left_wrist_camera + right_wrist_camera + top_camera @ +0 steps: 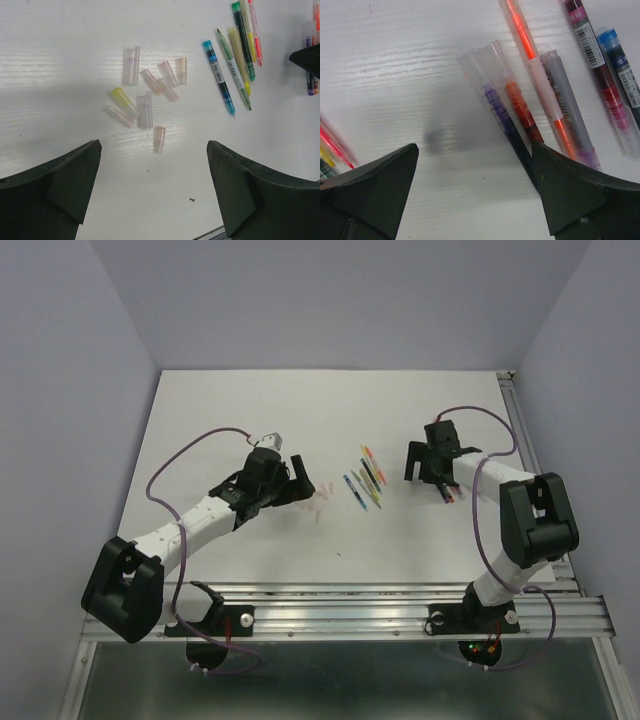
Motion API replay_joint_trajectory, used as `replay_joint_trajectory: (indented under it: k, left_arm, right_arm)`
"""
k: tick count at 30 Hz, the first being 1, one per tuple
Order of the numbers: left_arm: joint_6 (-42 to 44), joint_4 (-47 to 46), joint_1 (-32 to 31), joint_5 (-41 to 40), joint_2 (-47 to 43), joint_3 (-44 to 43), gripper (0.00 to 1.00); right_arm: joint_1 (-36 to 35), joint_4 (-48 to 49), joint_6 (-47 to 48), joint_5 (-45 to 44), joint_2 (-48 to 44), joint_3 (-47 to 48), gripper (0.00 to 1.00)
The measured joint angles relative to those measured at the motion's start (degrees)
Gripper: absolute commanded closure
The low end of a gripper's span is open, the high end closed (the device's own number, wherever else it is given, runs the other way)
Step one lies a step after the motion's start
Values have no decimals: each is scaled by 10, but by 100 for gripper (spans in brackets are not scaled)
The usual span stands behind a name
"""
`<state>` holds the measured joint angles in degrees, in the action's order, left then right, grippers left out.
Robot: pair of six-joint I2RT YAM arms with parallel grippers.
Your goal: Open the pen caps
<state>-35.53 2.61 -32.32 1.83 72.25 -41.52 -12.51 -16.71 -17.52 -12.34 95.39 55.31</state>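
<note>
Both sets of fingers spread, empty.
R gripper [472, 160] above touching capped pens [517, 107]: pinch may catch two. L gripper [152, 165] could scatter loose pen caps [145, 92].

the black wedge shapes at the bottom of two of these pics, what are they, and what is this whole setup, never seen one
Those wedges are the fingers of a robot's grippers. The wide picture is taken from above and behind: the left arm and the right arm are bolted at the near edge of a white table. The other two pictures come from cameras on the wrists, each looking past its own gripper's fingers. The left gripper is open above a scatter of loose clear pen caps, with uncapped pens lying beside them. The right gripper is open over other pens, which look capped. Nothing is held.
</note>
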Motion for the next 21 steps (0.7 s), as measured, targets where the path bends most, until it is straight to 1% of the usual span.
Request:
replay_joint_trajectory:
  k: [5,9,10,11,12,15,16,17,18,19,20,21]
  left_arm:
    - [1,3,0,-4,0,0,1]
    - [2,4,0,-6,0,0,1]
    - [2,4,0,-6,-1,0,1]
    - [2,5,0,-6,-1,0,1]
    - [2,5,0,-6,-2,0,1]
    - [2,5,0,-6,-6,0,1]
    - [2,6,0,-6,-8,0,1]
    - [2,6,0,-6,-10,0,1]
    - [2,6,0,-6,-12,0,1]
    - [2,7,0,-6,-13,0,1]
    - [2,7,0,-6,-15,0,1]
    - [2,7,0,-6,-16,0,1]
  right_arm:
    - [5,0,0,16,10,0,2]
    - [5,1,0,31,17,0,9]
    - [5,1,0,34,17,0,16]
    - [5,1,-1,37,17,0,21]
    - [5,1,-3,40,17,0,32]
    - [5,0,-5,45,17,0,47]
    - [5,0,-5,47,17,-1,54]
    - [5,4,-7,46,17,-4,56]
    - [5,8,-7,45,16,-8,60]
    - [6,11,-8,46,16,-9,67]
    - [6,19,-7,49,11,-17,71]
    - [7,23,-8,51,10,-20,77]
